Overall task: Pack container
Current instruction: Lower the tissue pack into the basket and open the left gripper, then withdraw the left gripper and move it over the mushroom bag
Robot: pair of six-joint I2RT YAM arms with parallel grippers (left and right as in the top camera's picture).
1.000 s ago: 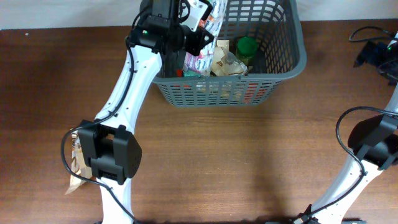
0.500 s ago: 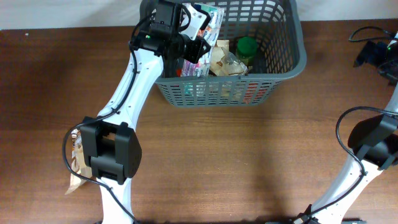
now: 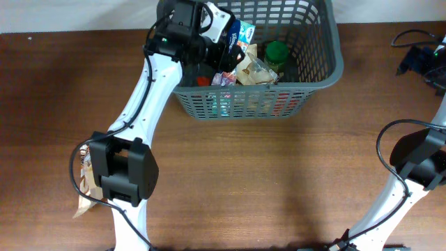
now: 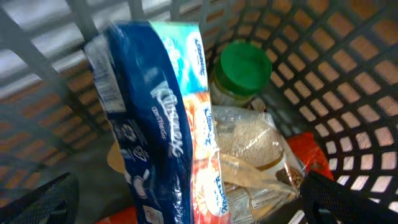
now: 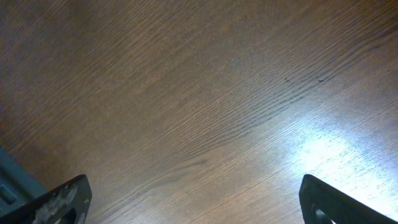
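From overhead, the grey basket (image 3: 333,64) sits at the far edge of the wooden counter (image 3: 244,174), a little right of the middle. My left arm reaches up to it, and my left end effector (image 3: 226,43) hangs inside its left end, just over the rim. A blue tissue pack (image 3: 242,31) lies right beside it in the basket. A jar (image 3: 277,53) with a green lid stands further right, and a clear bag (image 3: 252,70) rests against the near wall. My right end effector (image 3: 422,63) is at the far right edge of the picture, above bare counter and well apart from the basket. A brown packet (image 3: 83,189) lies on the counter by my left arm's base.

In the left wrist view I look down into the basket, with its slotted walls all around. My fingers (image 4: 37,205) show at the two bottom corners, spread wide. The tissue pack stands tilted between them, and I cannot see either finger touching it. Behind it stands the jar, the clear bag of pale grains lies below the jar, and something red (image 4: 313,158) sits at the right by the wall.

In the right wrist view there is almost only wood grain. My right fingers (image 5: 57,200) sit in the bottom corners, wide apart, with nothing between them.
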